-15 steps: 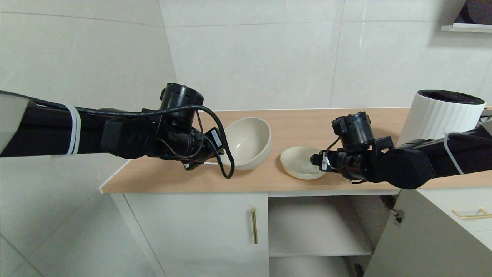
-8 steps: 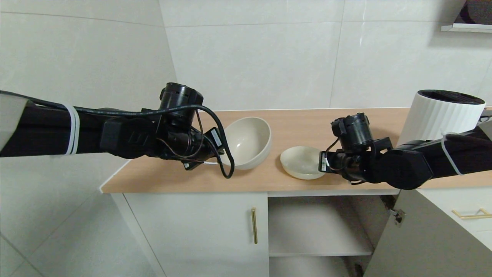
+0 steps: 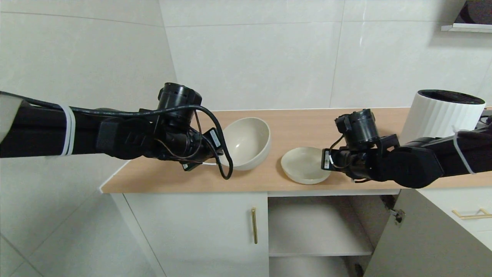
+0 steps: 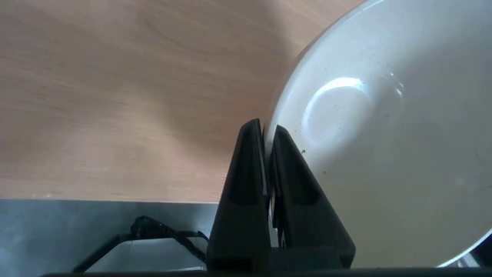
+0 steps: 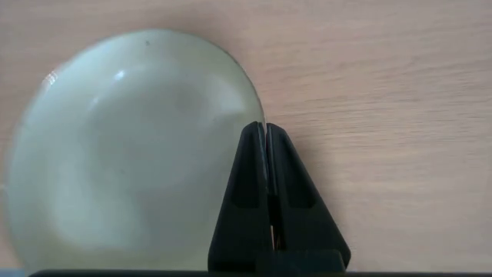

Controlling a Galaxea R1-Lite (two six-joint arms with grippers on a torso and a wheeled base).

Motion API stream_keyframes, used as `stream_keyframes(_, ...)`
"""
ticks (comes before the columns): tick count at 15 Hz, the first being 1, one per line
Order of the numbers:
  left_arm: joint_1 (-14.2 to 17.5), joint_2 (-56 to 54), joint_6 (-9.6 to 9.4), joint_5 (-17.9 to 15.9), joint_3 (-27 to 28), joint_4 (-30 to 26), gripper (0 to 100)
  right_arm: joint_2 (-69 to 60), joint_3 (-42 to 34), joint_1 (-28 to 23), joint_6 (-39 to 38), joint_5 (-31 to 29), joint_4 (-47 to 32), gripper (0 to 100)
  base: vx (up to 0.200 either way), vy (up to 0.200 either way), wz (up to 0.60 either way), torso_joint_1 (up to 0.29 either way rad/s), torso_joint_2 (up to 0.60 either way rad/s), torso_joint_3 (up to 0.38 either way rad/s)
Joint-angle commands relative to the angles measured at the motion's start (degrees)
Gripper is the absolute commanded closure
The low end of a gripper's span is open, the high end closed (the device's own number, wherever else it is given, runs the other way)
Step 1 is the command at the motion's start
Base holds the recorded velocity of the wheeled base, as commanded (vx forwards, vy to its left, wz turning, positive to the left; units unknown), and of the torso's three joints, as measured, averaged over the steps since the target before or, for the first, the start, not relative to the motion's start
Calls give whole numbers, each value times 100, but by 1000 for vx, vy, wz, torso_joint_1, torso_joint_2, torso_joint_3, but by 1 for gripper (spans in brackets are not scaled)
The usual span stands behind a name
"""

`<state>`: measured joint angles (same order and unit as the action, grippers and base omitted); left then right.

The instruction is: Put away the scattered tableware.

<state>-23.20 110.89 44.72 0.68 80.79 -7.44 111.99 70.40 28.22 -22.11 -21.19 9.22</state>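
Smooth, glossy cream glaze on the deep bowl (image 3: 248, 143), with a bright highlight inside. Softer, paler sheen on the shallow plate (image 3: 305, 164). Matt light wood grain right across the countertop (image 3: 300, 123). Matt black plastic on the left gripper (image 4: 264, 135) and the right gripper (image 5: 266, 131). Glossy white wall tiles (image 3: 250, 57). Ribbed matt white container (image 3: 442, 115). Brass-toned metal handle (image 3: 253, 225) on a smooth white cabinet door (image 3: 192, 231).

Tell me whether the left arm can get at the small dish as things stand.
Probably not. The left gripper is shut on the rim of the big bowl, so it is occupied, and the right gripper is clamped on the rim of the small dish.
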Motion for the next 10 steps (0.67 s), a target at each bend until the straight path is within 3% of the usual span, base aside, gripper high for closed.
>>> stream_keyframes(1,0,-375,-7,-7,-336,-3,100,-644,-202,-27,-3,220,-131,100,0,0,0,0,0,0)
stream_keyframes(5,0,-1131,-121,-59,-1047,14,100,-1918,-642,-45,-47,1020,-1018,100,0,0,0,0,0,0)
stream_keyframes(8,0,-1983,-596,-288,-2014,23,100,-2516,-1143,-159,-39,1635,-1625,100,0,0,0,0,0,0)
stream_keyframes(10,0,-2194,-771,-596,-2357,102,100,-2560,-1239,-221,-39,1864,-1730,100,0,0,0,0,0,0)
